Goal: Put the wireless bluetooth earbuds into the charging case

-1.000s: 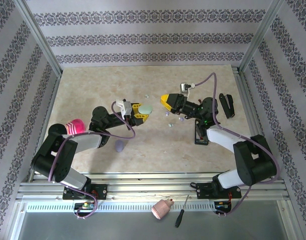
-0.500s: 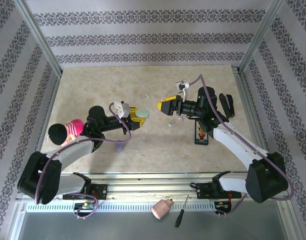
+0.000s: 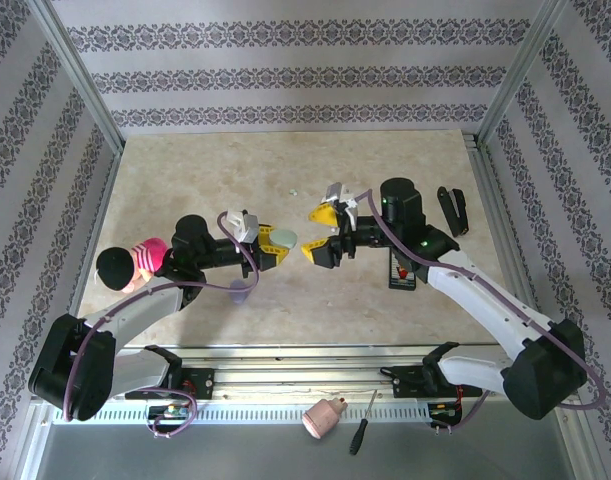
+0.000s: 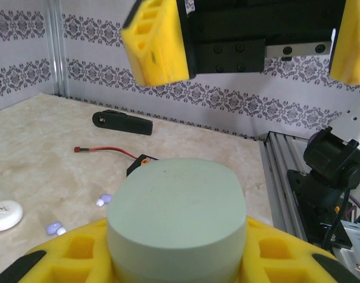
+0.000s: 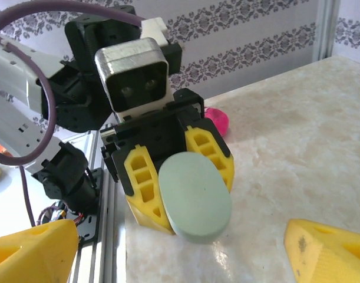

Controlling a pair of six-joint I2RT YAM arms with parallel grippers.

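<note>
The left gripper [image 3: 277, 240] has its yellow fingers [image 5: 141, 177] pressed on both sides of a green case [image 4: 177, 218], so it is holding the case tight. The case is smooth and round like a pebble. The right gripper [image 3: 318, 231] is wide open and has nothing in it. It points right at the green case and is very near it, but it is not touching it. Two small purple earbuds [image 4: 103, 200] lie on the table [image 3: 185, 170], apart from the green case. A white case [image 4: 4, 213] lies near them. A purple case [image 3: 240, 292] lies on the table beside the left arm.
</note>
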